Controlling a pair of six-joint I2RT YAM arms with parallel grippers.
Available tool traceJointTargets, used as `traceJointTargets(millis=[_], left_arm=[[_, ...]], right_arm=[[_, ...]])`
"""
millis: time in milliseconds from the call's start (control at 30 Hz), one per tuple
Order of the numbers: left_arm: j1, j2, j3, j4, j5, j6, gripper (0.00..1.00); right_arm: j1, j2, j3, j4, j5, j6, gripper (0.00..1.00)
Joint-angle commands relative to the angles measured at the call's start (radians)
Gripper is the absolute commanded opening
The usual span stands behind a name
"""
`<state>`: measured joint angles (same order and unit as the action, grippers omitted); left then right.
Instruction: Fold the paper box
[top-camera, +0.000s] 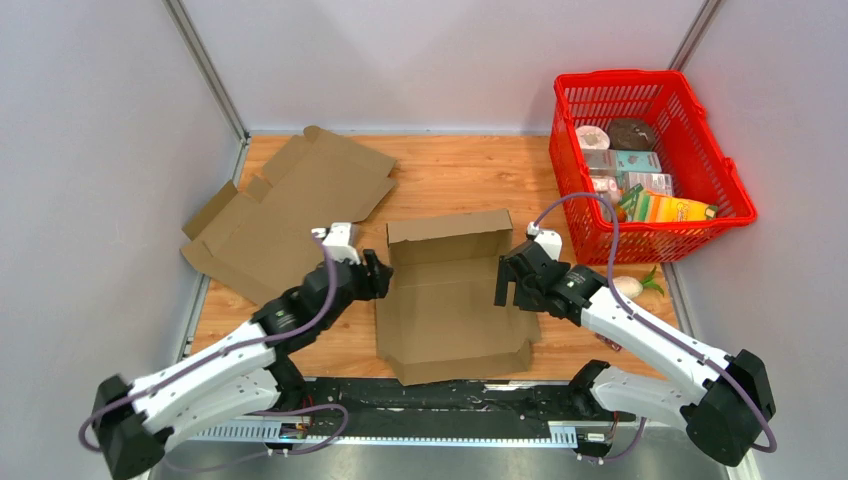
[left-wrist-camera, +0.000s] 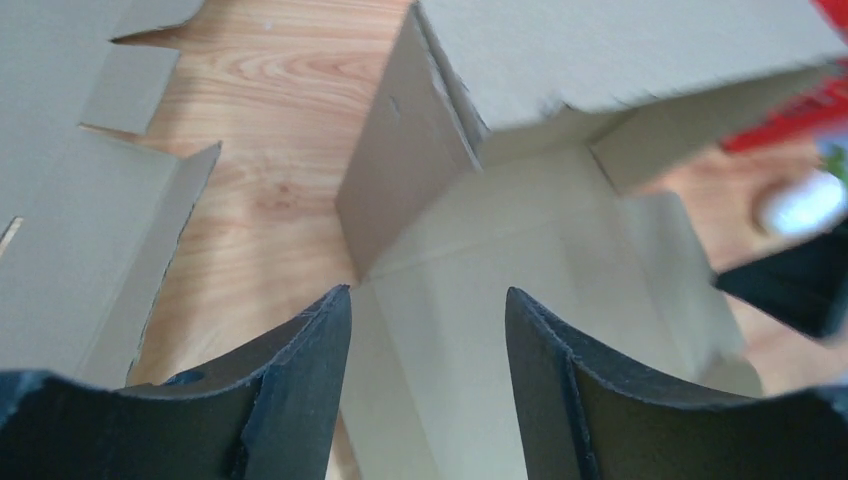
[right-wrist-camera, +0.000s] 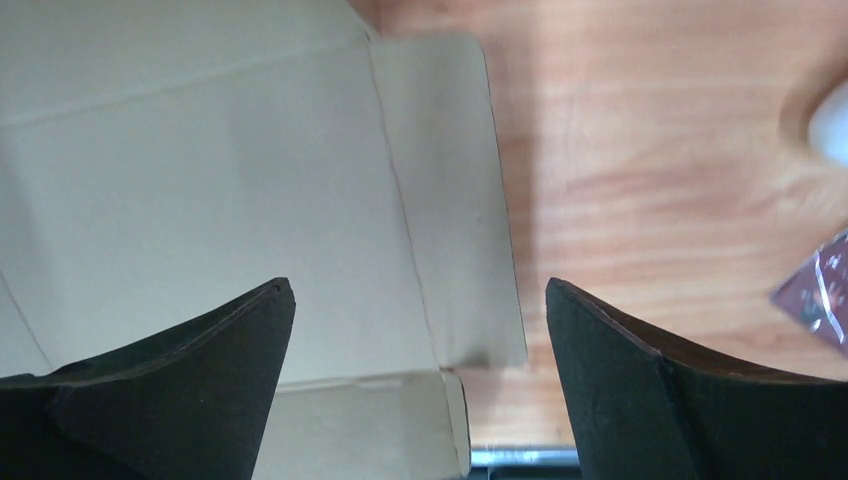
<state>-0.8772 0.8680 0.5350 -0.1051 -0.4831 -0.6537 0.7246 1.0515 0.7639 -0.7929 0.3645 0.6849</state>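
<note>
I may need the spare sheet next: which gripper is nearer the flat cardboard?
Left. The left gripper is at the left edge of the box, just right of the flat cardboard. The right gripper is at the box's right edge, with the box in between.

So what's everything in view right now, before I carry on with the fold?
paper box: one, brown, centre of the table, back flap raised, partly folded
flat cardboard blank: one, brown, back left, lying unfolded
basket: one, red, back right corner
groceries: several, mixed colours, inside the basket; exact count unclear
white item: one, white with a green bit, on the table in front of the basket
table: one, light wood
left gripper: one, black, open, at the box's left edge
right gripper: one, black, open, at the box's right edge
</note>
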Motion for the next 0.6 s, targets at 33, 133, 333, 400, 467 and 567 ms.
traceJointTargets(millis=[33, 133, 333, 400, 467, 567], left_arm=[[0.027, -0.316, -0.024, -0.331, 0.624, 0.121, 0.61], [-0.087, -0.318, 0.009, -0.368, 0.734, 0.179, 0.55], [-0.497, 0.104, 0.275, -0.429, 0.310, 0.419, 0.59], [-0.613, 0.280, 0.341, -0.368, 0.293, 0.527, 0.61], [-0.658, 0.450, 0.413, -0.311, 0.265, 0.613, 0.64], [-0.664, 0.653, 0.520, -0.324, 0.288, 0.673, 0.65]], right_arm=[[-0.004, -0.014, 0.000, -0.221, -0.104, 0.175, 1.00], [-0.004, -0.068, 0.027, -0.239, -0.081, 0.186, 1.00], [-0.022, -0.160, 0.061, -0.341, 0.027, 0.245, 1.00], [-0.034, -0.234, 0.095, -0.358, 0.077, 0.223, 1.00], [-0.037, -0.304, 0.189, -0.377, 0.146, 0.199, 1.00], [-0.037, -0.381, 0.296, -0.443, 0.229, 0.182, 1.00]])
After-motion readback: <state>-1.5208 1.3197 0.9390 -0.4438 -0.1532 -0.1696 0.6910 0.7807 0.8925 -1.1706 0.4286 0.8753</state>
